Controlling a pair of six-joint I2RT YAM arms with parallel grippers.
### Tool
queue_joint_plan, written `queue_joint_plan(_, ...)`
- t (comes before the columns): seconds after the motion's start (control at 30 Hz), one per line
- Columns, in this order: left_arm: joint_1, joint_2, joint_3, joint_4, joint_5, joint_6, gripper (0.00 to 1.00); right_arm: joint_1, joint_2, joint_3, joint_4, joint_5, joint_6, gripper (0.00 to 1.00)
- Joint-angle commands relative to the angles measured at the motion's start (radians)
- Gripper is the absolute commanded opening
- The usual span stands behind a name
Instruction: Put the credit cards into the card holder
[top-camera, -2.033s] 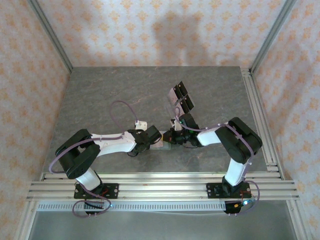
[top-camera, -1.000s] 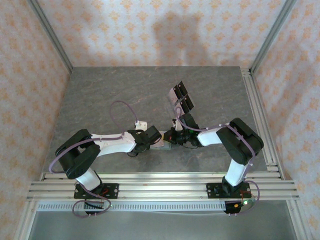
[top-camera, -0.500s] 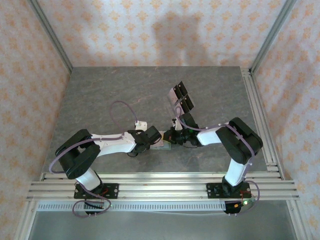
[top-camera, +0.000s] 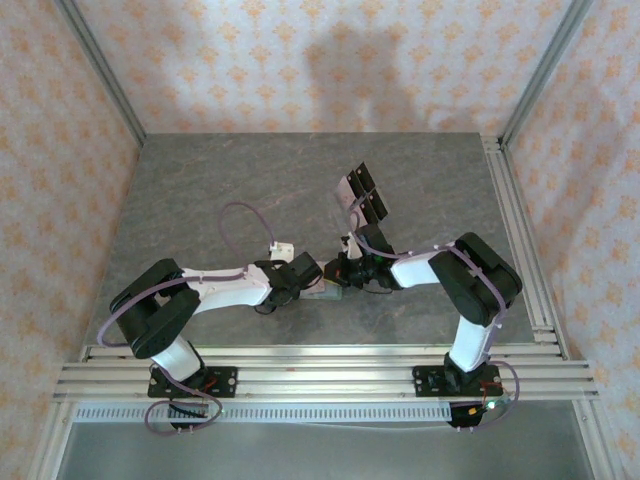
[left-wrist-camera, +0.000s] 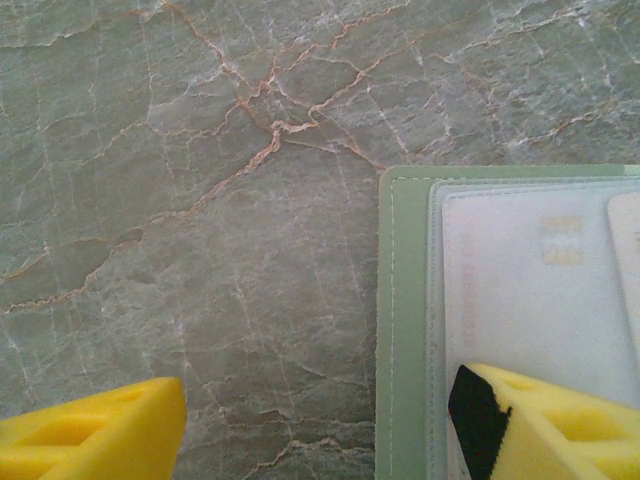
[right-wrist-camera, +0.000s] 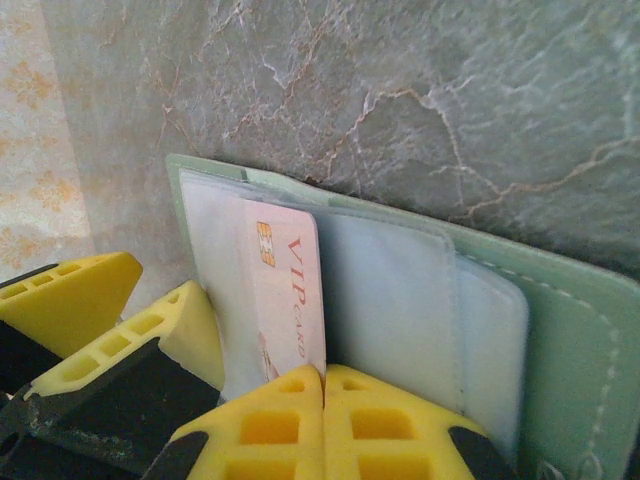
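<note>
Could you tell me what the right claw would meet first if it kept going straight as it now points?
Probably the card holder: the right claw, shut on a pink card, points along that card into the holder's pale inner pocket just ahead. Depth is unclear.

**user1:** so the tabletop (top-camera: 200, 190) is grey-green stone-look, with rusty veins up close

**user2:** yep, and walls (top-camera: 300, 60) all round in cream paper with orange flowers. Silver metal posts (top-camera: 103, 75) in the back corners, slotted rails (top-camera: 320, 368) along the near edge and down the right side
</note>
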Motion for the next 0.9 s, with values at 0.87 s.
queue_joint_plan(0.87,0.098,-0.147,-0.01,-0.138,-0.011,0.014,0.74,0.029,-0.089,0.128,-0.373,0.097,-0.12,0.36)
